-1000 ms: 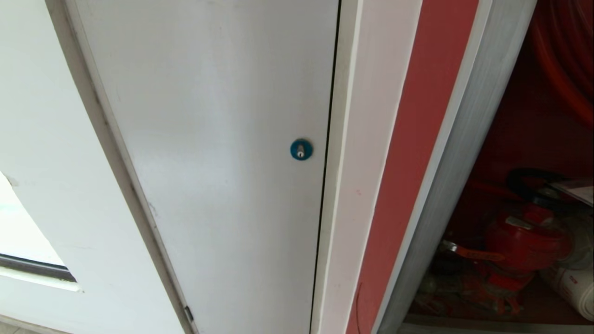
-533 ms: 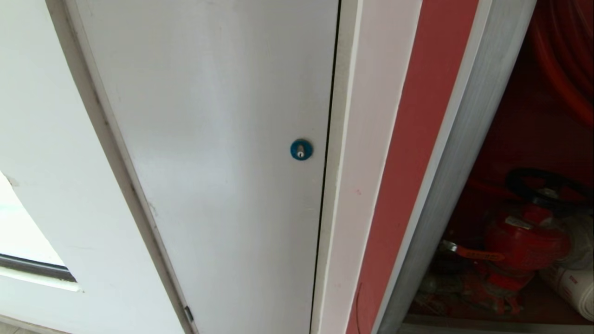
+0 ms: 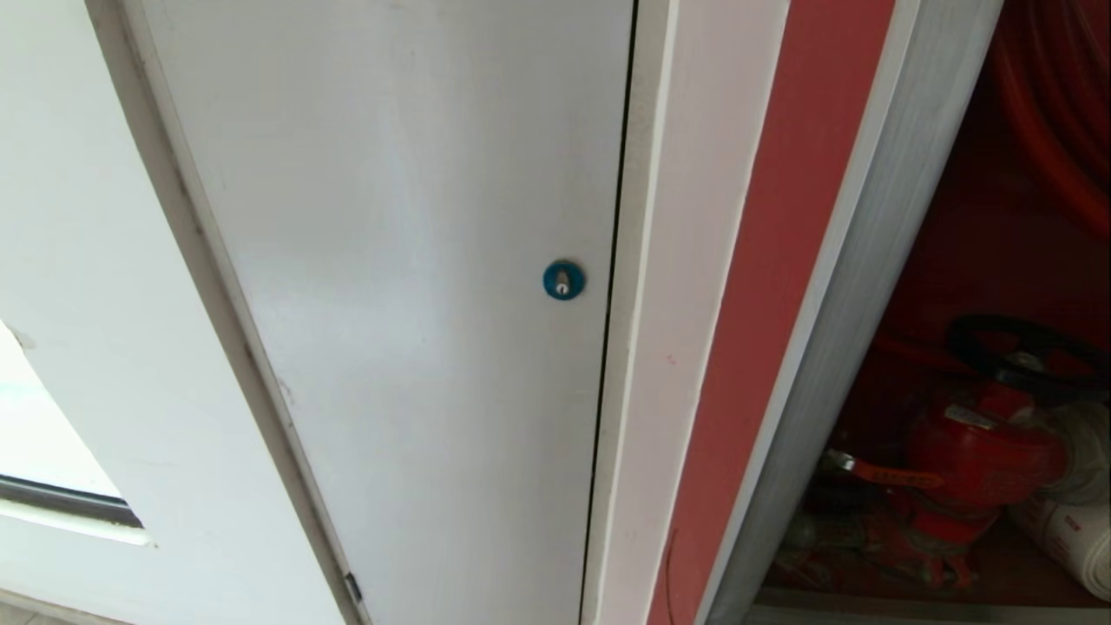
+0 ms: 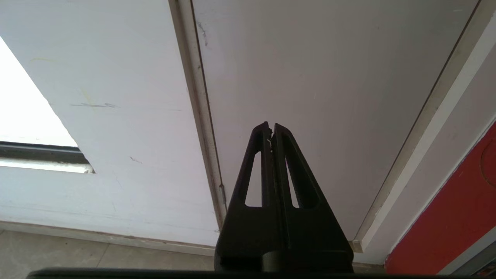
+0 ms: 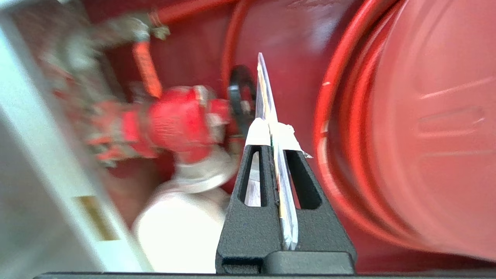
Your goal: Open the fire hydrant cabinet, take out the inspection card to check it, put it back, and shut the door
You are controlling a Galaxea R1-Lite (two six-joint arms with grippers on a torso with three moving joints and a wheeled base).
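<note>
1. Between the taped fingertips of the right gripper (image 5: 273, 131) sits the card (image 5: 267, 104), clamped edge-on; the jaws are closed on it. Its free end sticks out past the tips toward the black handwheel (image 5: 240, 97) of the red valve (image 5: 174, 124).
2. Beside the claw on one side: valve and a white rolled hose (image 5: 174, 232). On the other side: the red hose reel (image 5: 426, 128), close by. The claw is inside the open cabinet (image 3: 833, 347).
3. Handling, judged: the card looks thin, light and bendy, with a glossy sleeve that could slide under smooth pads. The tape on the tips probably adds friction. Best hold is near one end, flat faces against the pads, as now; pinching across an edge would buckle it.
4. Risk, judged: the free end could catch on the handwheel or reel rim and flex or twist out of the grip.
5. Left gripper (image 4: 271, 128) is parked, jaws closed on nothing, facing the pale grey panel (image 4: 329, 77), well away from the work.
6. Hidden or unclear: the card's printed face cannot be read, only its edge shows. The right wrist view is blurred, so valve detail is smeared. The head view shows only a slice of the cabinet; neither arm, the card nor the glass door appears in it. Where the card normally rests cannot be told.
</note>
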